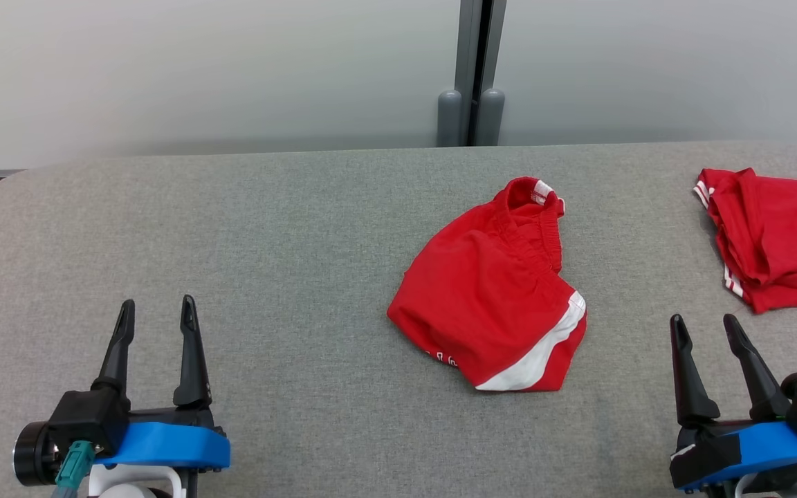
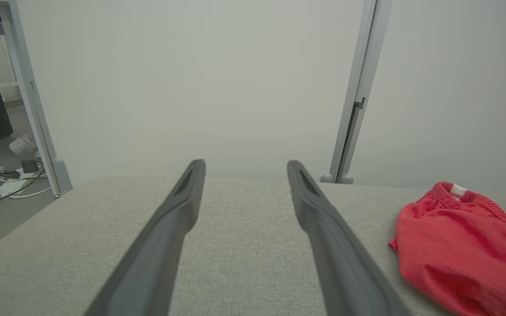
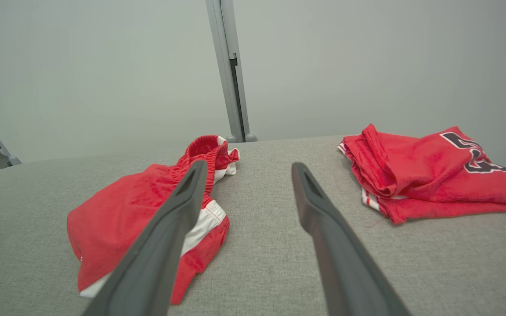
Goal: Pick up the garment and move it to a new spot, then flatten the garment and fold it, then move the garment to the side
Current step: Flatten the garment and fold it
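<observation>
My left pincer (image 1: 157, 301) and right pincer (image 1: 703, 317) stood wide, empty; I judged the garment (image 1: 488, 297) best pinched by its waistband (image 1: 533, 232).

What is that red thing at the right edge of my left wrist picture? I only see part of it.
Observer: A crumpled pair of red shorts. The head view shows them whole, with a white panel along one hem.
Operator: Is anything lying beyond them?
Observer: Yes, a second red garment, loosely folded and with dark lettering, lies apart from the shorts, farther to the robot's right.
Operator: Does the other hand hold something?
Observer: No. The right gripper is open and holds nothing, at the near side of the grey table.
</observation>
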